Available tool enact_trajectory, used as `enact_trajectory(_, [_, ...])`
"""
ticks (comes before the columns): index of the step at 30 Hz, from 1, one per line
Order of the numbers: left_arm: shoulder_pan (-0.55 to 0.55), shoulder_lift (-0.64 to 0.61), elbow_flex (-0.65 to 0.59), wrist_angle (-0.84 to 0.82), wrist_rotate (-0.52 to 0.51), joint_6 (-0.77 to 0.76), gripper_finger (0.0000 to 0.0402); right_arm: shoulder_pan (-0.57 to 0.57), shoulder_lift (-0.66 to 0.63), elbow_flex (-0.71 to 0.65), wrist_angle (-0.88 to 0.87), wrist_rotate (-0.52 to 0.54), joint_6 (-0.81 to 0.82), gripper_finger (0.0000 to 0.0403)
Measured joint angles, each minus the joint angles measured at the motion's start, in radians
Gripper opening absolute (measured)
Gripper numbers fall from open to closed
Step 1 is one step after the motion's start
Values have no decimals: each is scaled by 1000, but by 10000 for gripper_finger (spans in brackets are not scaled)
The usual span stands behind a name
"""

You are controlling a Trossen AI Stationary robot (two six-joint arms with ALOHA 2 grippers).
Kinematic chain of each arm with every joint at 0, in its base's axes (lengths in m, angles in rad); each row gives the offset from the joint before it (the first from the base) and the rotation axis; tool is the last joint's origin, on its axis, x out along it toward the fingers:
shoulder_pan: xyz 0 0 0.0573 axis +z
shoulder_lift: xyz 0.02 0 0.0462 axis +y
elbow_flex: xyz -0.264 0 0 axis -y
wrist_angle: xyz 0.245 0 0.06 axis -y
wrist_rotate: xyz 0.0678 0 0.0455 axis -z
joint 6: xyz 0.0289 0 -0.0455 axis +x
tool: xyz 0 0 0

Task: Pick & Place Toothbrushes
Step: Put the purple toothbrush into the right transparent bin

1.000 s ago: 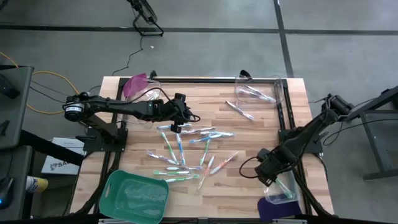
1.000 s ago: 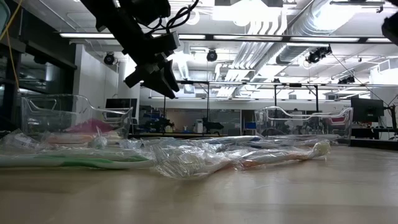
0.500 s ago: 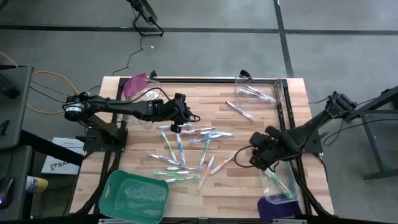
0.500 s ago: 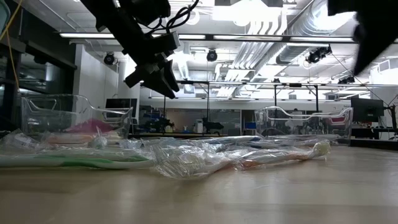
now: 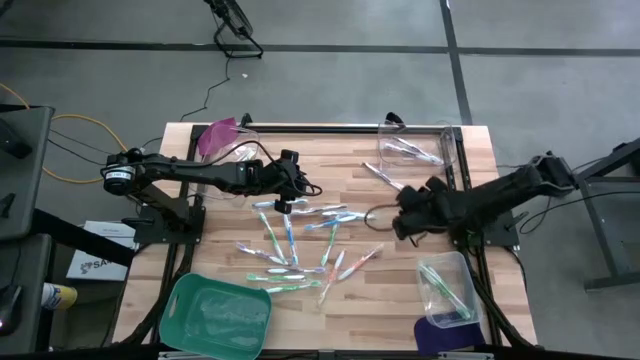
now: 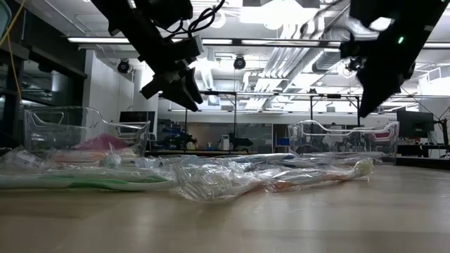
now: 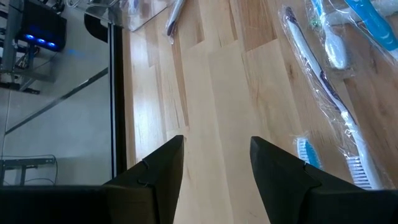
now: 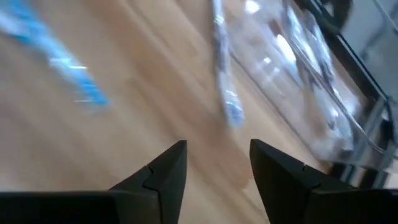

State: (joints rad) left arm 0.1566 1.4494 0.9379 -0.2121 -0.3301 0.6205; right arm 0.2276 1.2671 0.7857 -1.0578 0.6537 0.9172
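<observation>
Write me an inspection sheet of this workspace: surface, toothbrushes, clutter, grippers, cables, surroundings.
Surface: wooden table, light planks, bare at the middle of its near edge.
Job's things: wrapped toothbrushes scattered mid-table; some lie in the clear bin at the far right corner, some in the clear bin at the near right.
Clutter: green tray at the near left corner; pink item in a clear bin at the far left.
Grippers: left gripper open, above the pile's far end, holding nothing; right gripper open, empty, right of the pile.
Cables: yellow and black leads left of the table; thin cable on the floor behind.
Surroundings: grey floor; no person seen.
</observation>
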Motion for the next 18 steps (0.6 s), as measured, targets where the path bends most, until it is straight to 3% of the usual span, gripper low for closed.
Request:
enact_trajectory(13, [0,0,0,1,0,3,177,-308,0,-54,282,-137,-284,231])
enact_trajectory(18, [0,0,0,1,0,3,177,-399,0,-73,361,-217,-330,236])
